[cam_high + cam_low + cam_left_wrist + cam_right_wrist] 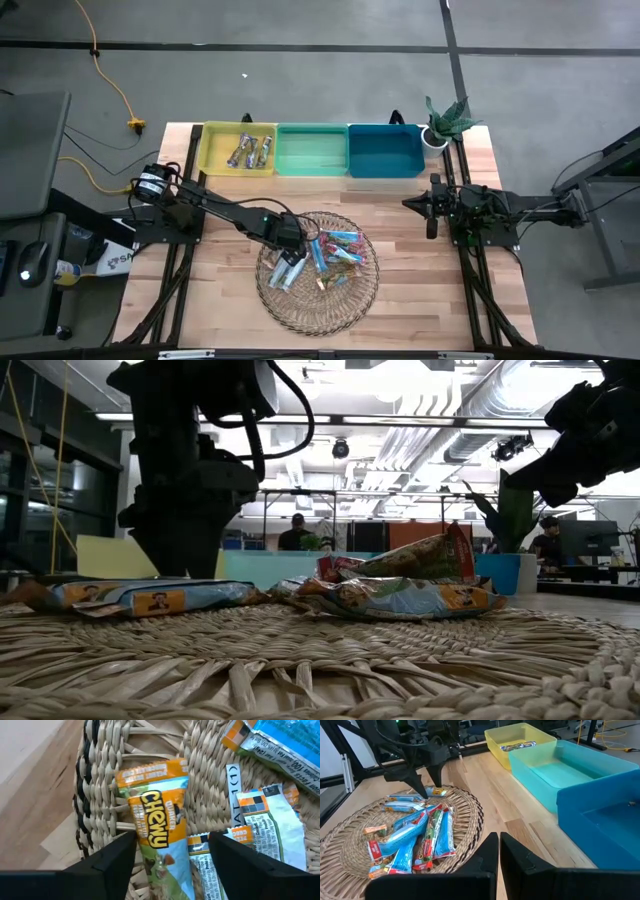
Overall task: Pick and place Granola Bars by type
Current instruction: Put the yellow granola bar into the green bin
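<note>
Several granola bars (pixel 335 255) lie heaped in a round wicker tray (pixel 300 325) at the table's middle front. My left gripper (pixel 172 862) points steeply down over the tray's left part. It is open, with one finger on each side of an orange and light-blue "Chewy" bar (pixel 160 835) that lies flat on the weave near the tray's rim. Whether a finger touches that bar I cannot tell. My right gripper (pixel 499 850) hovers shut and holds nothing at the table's right side (pixel 432 215). Brown-silver bars (pixel 252 150) lie in the yellow bin.
Three bins stand in a row along the far edge: yellow (pixel 215 158), green (pixel 312 150), blue (pixel 385 150). A potted plant (pixel 445 120) stands at the far right corner. Bare wood lies between the bins and the tray.
</note>
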Controlling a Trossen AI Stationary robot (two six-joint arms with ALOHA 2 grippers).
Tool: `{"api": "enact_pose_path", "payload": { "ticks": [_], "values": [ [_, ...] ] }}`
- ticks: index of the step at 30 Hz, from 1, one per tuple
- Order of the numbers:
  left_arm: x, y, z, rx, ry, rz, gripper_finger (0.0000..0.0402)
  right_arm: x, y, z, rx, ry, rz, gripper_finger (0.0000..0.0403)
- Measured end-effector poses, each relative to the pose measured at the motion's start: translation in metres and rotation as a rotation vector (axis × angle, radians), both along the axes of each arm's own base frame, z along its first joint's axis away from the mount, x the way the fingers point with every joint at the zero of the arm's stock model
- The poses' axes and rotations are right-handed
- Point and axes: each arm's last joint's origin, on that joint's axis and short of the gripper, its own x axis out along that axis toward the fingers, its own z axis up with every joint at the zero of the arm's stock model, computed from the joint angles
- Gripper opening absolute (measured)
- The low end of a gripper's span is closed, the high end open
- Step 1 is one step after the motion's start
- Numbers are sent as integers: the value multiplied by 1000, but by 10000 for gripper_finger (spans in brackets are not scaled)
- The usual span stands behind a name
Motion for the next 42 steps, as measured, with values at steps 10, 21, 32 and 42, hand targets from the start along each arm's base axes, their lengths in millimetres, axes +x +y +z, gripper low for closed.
{"api": "enact_pose_path", "payload": {
  "ticks": [10,21,32,42],
  "values": [
    [0,0,0,0,1,0,145,0,0,0,0,1,0,0],
    [0,0,0,11,1,-17,104,0,0,0,0,1,0,0],
    [11,-1,29,69,9,-97,103,0,0,0,0,1,0,0],
    [35,0,118,331,-140,-186,103,0,0,0,0,1,0,0]
  ]
}}
